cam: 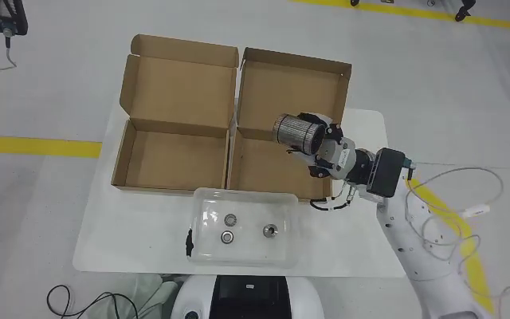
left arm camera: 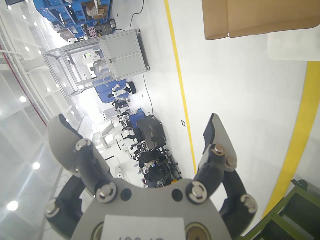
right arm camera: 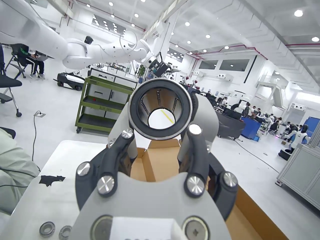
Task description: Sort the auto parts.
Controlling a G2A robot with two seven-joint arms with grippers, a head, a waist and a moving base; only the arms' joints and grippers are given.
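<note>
My right gripper point(cam: 312, 144) is shut on a ribbed metal cylinder sleeve point(cam: 297, 133), held in the air above the right cardboard box point(cam: 267, 167). In the right wrist view the hollow sleeve point(right arm camera: 160, 112) faces the camera end-on, clamped between the fingers point(right arm camera: 203, 116). Three small round bearings point(cam: 231, 218) lie in the clear plastic tray point(cam: 243, 228) at the table's front; two of the bearings point(right arm camera: 47, 228) appear beside the wrist. My left gripper point(left arm camera: 140, 128) is open with nothing between its fingers, raised off the table and facing the room.
Two open cardboard boxes stand side by side behind the tray; the left box point(cam: 167, 159) holds nothing. A black tape scrap point(cam: 190, 242) sits at the tray's left edge. A green cart point(right arm camera: 100, 106) and my own white left arm point(right arm camera: 105, 51) are seen beyond the table.
</note>
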